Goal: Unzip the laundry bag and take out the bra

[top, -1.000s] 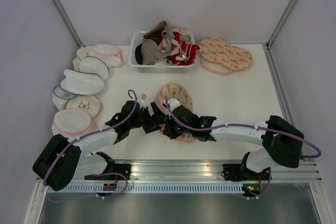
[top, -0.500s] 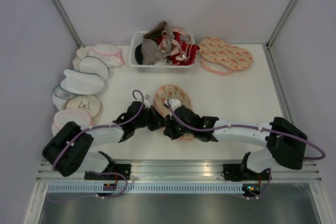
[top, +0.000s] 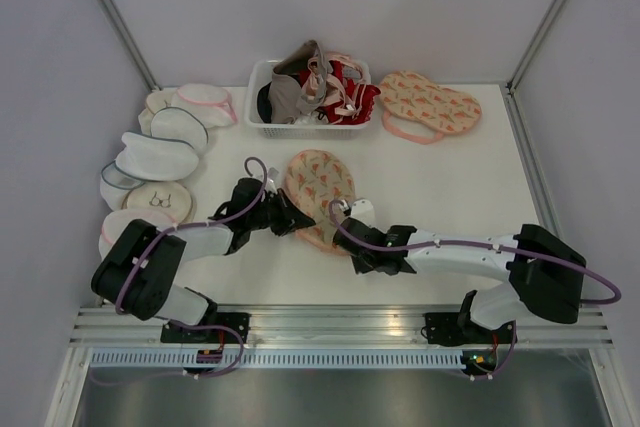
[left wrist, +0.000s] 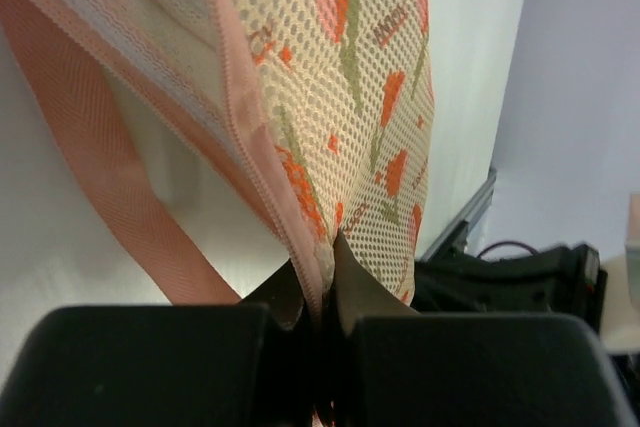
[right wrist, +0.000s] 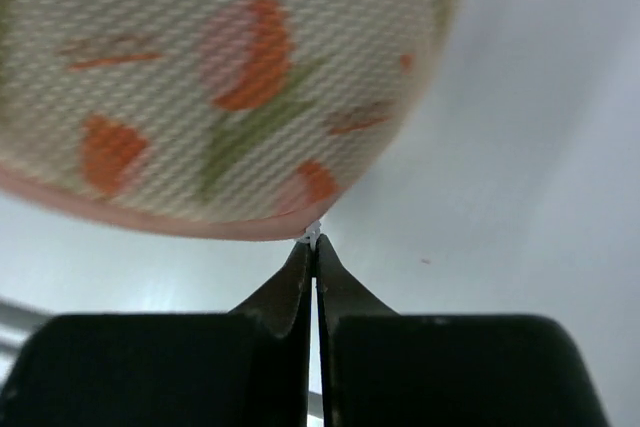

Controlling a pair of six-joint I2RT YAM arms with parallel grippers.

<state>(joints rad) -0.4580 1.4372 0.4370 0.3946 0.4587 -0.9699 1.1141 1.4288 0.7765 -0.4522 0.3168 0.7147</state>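
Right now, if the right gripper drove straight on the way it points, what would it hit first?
The laundry bag. Its pink-trimmed edge sits right at the shut fingertips of the right gripper, which seem to pinch a small white piece there, perhaps the zipper pull.

The table (top: 450, 197) is blocked along its left edge by mesh pouches (top: 158, 159) and at the rear by a basket (top: 300, 130) and a printed pouch (top: 430, 105). Open surface is left right of the laundry bag (top: 318, 179), beyond the right arm (top: 460, 247).
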